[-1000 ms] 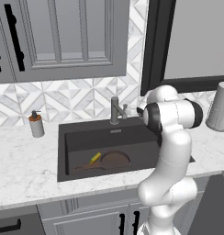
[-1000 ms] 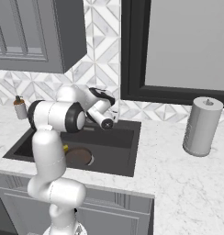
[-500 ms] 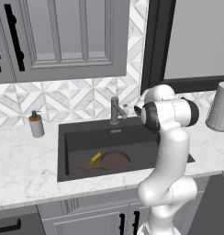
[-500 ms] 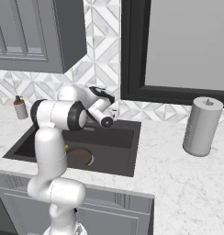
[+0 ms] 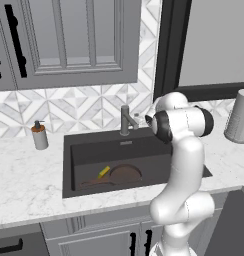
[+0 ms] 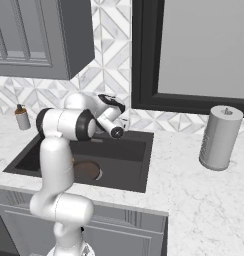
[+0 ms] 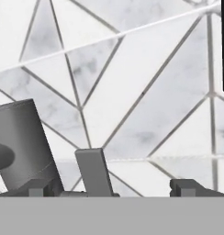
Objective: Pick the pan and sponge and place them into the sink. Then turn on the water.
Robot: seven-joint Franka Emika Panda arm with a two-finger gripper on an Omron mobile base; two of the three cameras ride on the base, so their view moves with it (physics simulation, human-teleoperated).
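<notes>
Little has shifted over the last second: the white arm's hand has crept slightly closer to the grey metal faucet (image 5: 126,120); base and cameras are unmoved.

Round, shallow dark brown frying pan (image 5: 123,174) with its long thin handle lies on the floor of the large matte black sink basin (image 5: 84,150), toward the front. Small green-and-yellow sponge (image 5: 104,171) sits just beside the pan's left rim, where the handle joins. Both placements look done. No blue stream is visible at the spout, so the water appears to be off.

Step in hand, as judged: reaching for the faucet to turn on the water. Gripper (image 6: 120,127) hangs over the sink's back rim, just right of the faucet, pointing at the patterned white tile backsplash (image 7: 146,92). Jaws stand wide apart, nothing between them. In the hand view the faucet's grey upright (image 7: 22,147) is at the left and a flat grey lever-like part (image 7: 93,170) sits just inside the left fingertip (image 7: 40,188).

Next move likely needs a small shift toward that lever, then a push or swing of it.

Room: backsplash is close ahead, so little forward travel remains. Open space above the basin. Grey paper-towel roll (image 6: 220,137) stands well apart on the marble table (image 6: 204,195); soap dispenser (image 5: 39,136) is far left.
</notes>
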